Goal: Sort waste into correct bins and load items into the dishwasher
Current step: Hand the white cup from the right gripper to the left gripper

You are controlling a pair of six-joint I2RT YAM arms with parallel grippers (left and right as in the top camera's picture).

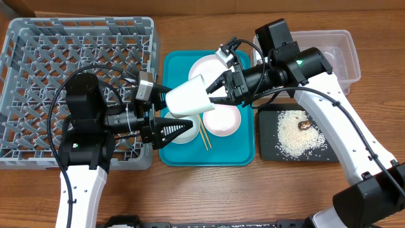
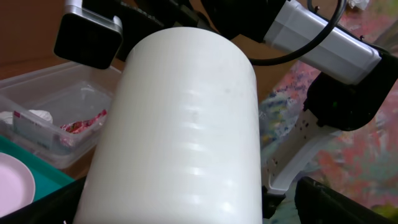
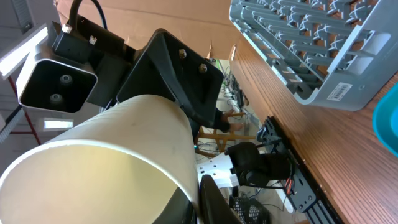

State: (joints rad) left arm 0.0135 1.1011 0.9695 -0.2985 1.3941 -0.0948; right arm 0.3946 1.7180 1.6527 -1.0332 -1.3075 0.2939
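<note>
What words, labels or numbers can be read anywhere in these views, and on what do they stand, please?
No text is legible.
Sticker on the dish rack wall: print too small and blurred to read.

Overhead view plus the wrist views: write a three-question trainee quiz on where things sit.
1. True or false: the rice lies in the black tray.
2. The cup hangs over the: A) rack B) turquoise tray C) black tray.
3. Fill in: the red wrapper lies in the clear ___.
Key: 1 true; 2 B; 3 tub.
</note>
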